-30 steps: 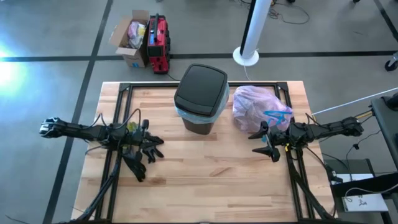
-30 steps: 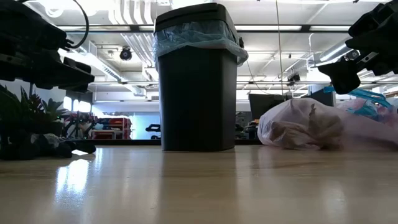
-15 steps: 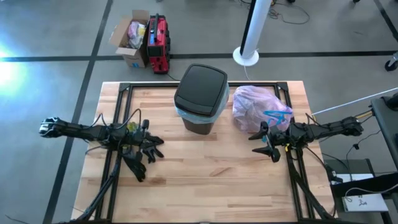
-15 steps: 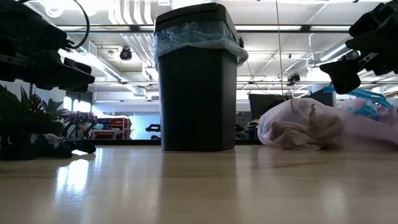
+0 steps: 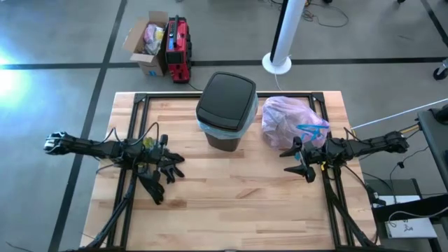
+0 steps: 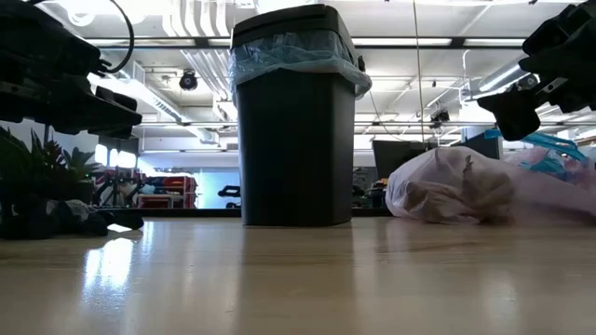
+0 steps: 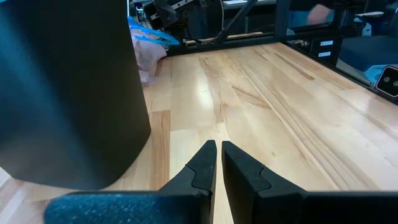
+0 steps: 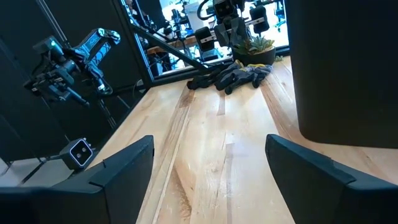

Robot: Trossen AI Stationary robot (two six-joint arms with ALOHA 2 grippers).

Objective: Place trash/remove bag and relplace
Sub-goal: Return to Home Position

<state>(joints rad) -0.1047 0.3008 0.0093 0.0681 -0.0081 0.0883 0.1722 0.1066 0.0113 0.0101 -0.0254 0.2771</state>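
- High view: a filled pale pink-lavender plastic bin liner with blue drawstrings lies on the wooden table, just right of the black lidded trash bin, whose rim shows a light blue liner.
- Left gripper, fingers clenched on nothing, hovers over the table's left side beside black gloves.
- Right gripper, fingers spread wide and empty, hovers just beside the pink-lavender sack.

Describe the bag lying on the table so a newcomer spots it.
Find the black trash bin at the back middle of the wooden table. Beside it, on its right seen from above, lies the stuffed pink-lavender bag with blue drawstrings; the bin's own liner is light blue.
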